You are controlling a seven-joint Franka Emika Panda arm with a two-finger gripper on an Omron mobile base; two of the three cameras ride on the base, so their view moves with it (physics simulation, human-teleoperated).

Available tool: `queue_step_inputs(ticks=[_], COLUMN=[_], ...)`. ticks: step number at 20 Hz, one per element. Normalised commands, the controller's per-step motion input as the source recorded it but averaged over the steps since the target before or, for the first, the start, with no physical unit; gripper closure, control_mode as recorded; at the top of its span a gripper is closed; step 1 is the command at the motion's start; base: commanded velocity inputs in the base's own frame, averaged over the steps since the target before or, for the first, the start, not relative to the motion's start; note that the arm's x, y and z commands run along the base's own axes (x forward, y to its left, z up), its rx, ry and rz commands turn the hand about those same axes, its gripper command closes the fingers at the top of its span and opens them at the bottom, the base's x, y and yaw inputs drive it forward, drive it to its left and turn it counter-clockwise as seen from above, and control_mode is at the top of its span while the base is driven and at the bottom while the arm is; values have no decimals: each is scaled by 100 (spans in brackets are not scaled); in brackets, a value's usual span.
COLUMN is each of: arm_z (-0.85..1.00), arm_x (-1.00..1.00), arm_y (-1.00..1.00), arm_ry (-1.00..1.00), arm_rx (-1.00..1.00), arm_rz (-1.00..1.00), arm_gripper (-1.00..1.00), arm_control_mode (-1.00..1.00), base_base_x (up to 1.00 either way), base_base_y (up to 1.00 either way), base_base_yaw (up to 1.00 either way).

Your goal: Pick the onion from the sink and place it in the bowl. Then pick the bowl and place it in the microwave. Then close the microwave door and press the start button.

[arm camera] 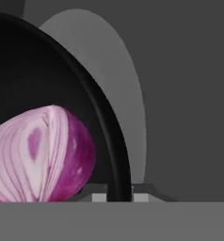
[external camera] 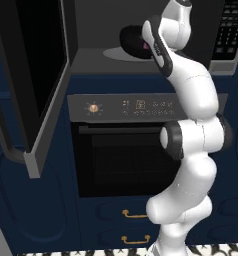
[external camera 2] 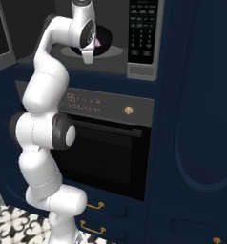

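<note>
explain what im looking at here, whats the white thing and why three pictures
The white thing is a robot arm in a simulated kitchen, reaching into an open microwave above an oven. Two pictures come from cameras on its base, behind it to the left and right. The third looks along its hand. Its end effector is shut on the rim of a black bowl, which sits at the round turntable. A cut pink onion lies in the bowl. The microwave door stands open.

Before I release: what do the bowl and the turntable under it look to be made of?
Bowl: glossy black, perhaps glazed ceramic or hard plastic; its rim catches a soft sheen. Turntable: flat matte light grey disc with no reflections, material unclear. The pincer is shut on the bowl's rim; the onion lies inside.
</note>
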Motion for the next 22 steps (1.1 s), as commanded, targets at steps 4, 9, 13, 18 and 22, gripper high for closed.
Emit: queue_step_inputs(ticks=[4, 9, 13, 18, 22], arm_z=[-20, -19, -16, -22, -21], arm_x=[54, 2, -9, -15, -31], arm_y=[0, 0, 5, 11, 17], arm_ry=[1, -4, -8, -8, -11], arm_rx=[0, -2, -5, -7, -8], arm_rz=[1, 2, 2, 2, 2], arm_gripper=[-100, -100, -100, -100, -100], arm_control_mode=[-100, -100, -100, -100, -100], base_base_x=[0, 0, 0, 0, 0], base_base_y=[0, 0, 0, 0, 0], base_base_yaw=[0, 0, 0, 0, 0])
